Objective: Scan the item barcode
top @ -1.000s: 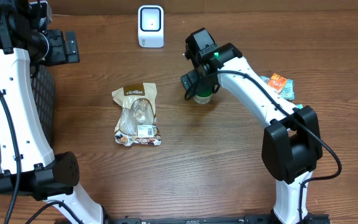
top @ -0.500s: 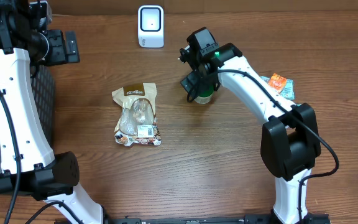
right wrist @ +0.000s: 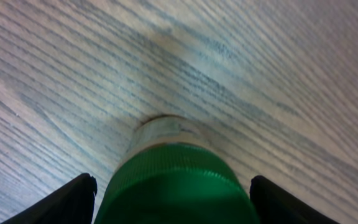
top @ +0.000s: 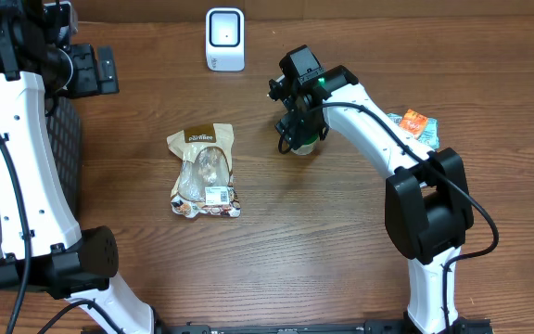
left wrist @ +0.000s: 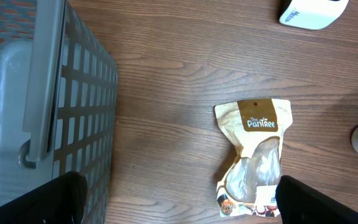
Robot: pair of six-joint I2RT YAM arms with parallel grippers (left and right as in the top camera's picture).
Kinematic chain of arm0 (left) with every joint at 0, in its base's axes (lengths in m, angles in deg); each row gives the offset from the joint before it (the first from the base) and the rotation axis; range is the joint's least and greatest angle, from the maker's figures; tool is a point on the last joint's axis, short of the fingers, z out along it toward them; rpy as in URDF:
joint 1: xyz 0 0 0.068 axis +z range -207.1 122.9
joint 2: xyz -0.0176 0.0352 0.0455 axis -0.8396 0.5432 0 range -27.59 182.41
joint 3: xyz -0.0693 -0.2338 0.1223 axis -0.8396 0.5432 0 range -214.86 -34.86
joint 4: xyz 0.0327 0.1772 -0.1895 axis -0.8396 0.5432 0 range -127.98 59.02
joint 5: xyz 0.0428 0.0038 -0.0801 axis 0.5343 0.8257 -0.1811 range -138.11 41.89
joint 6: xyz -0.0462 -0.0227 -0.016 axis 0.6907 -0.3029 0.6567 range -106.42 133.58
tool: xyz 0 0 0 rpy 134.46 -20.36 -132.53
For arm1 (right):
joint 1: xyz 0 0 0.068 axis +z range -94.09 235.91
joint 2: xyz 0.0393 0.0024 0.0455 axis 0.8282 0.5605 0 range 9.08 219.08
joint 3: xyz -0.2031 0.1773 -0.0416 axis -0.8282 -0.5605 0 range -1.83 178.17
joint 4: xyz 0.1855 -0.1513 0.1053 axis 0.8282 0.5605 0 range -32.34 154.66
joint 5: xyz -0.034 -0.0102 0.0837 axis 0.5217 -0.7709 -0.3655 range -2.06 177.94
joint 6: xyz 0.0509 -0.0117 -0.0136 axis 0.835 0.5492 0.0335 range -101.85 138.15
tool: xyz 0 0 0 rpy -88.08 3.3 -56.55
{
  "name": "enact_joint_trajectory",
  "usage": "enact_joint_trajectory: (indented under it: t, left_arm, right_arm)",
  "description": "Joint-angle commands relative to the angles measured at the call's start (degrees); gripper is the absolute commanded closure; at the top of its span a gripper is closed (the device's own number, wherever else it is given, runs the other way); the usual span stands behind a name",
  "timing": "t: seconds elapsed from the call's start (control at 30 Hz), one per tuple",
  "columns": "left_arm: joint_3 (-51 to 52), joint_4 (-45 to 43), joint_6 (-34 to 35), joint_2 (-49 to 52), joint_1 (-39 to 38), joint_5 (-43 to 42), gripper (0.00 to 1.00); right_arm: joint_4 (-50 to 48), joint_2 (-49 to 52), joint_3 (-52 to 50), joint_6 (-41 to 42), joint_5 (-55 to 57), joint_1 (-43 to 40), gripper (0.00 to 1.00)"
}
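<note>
Across a brown wood-grain table (top: 323,241), a white scanner (top: 224,39) stands at the far edge, a tan pouch (top: 204,172) lies flat near the middle, a grey basket (left wrist: 42,124) sits at the L side & bright snack packets (top: 415,125) lie at the R. R gripper (top: 297,130) is down over the green-capped bottle (right wrist: 176,180), which stands upright btwn pouch & packets, fingers (right wrist: 82,199) either side of the cap & close to it; can't tell if they press it. L gripper (left wrist: 179,205) hangs above basket & pouch, jaws spread wide, holding nothing.
</note>
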Motion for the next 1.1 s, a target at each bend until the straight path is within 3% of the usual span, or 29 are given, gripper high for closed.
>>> enact_joint_trajectory:
  t: [0.0, 0.27, 0.37, 0.47, 0.67, 0.8, 0.9, 1.07]
  left_arm:
    - [0.04, -0.04, -1.03, 0.07, 0.09, 0.39, 0.0]
    - [0.04, -0.04, -1.03, 0.07, 0.09, 0.39, 0.0]
    - [0.04, -0.04, -1.03, 0.07, 0.09, 0.39, 0.0]
    - [0.04, -0.02, -1.03, 0.07, 0.09, 0.39, 0.0]
    - [0.02, -0.02, -1.03, 0.07, 0.09, 0.39, 0.0]
    - [0.04, -0.02, -1.03, 0.07, 0.09, 0.39, 0.0]
    - [0.04, -0.04, -1.03, 0.07, 0.09, 0.39, 0.0]
    - [0.04, -0.02, -1.03, 0.07, 0.09, 0.39, 0.01]
  right_arm:
    - [0.76, 0.33, 0.33, 2.36, -0.52, -0.17, 0.23]
    - [3.04, 0.33, 0.35, 11.5, -0.52, -0.15, 0.41]
    - [2.91, 0.33, 0.35, 19.93, -0.52, -0.17, 0.4]
    - [2.69, 0.33, 0.35, 33.62, -0.55, -0.15, 0.41]
    - [2.32, 0.33, 0.35, 69.0, -3.82, -0.15, 0.46]
    - [2.36, 0.33, 0.35, 82.55, -5.42, -0.09, 0.46]
    - [2.36, 0.33, 0.35, 85.44, -5.4, -0.11, 0.32]
    - [2.73, 0.33, 0.35, 84.5, -2.8, -0.11, 0.2]
